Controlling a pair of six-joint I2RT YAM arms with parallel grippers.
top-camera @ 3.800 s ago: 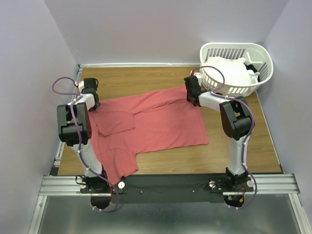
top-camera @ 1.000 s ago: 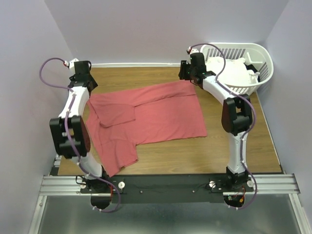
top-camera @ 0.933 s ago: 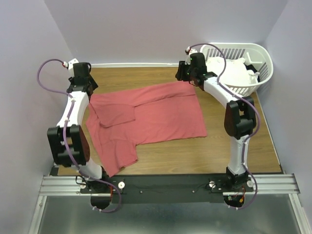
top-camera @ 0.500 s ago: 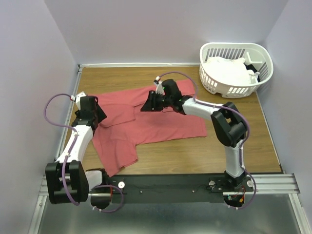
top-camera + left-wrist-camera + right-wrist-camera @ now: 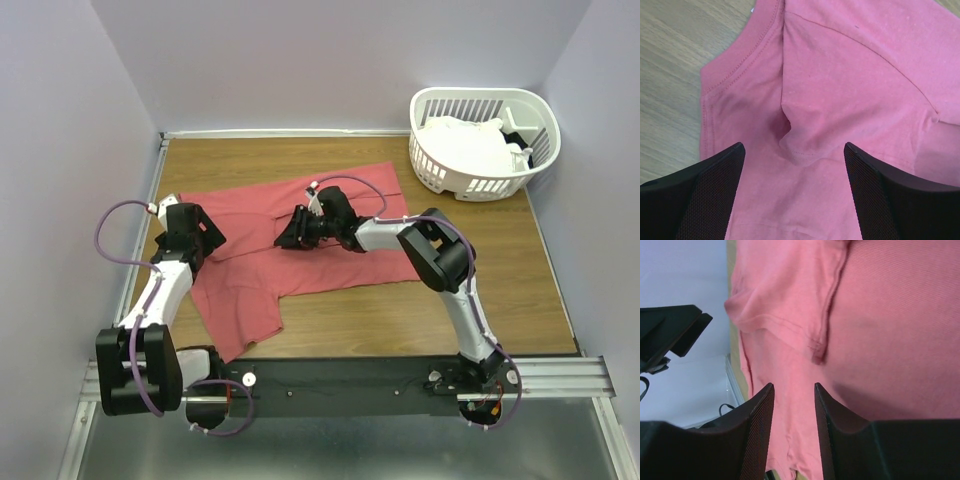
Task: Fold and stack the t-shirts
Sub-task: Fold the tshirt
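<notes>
The top view looks down from above and behind the arm bases (image 5: 200,378) over the whole worktop (image 5: 260,155). Both wrist views sit close above the coral-red t-shirt (image 5: 350,272), which all three share; the right one faces the left arm (image 5: 670,332).

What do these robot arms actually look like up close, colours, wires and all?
The left arm and right arm match: slim white tubes joined by chunky black blocks, with a thin purple cable looping along each. The left gripper and right gripper are black, each with two broad fingers faced in fine mesh texture. No markings show.
</notes>
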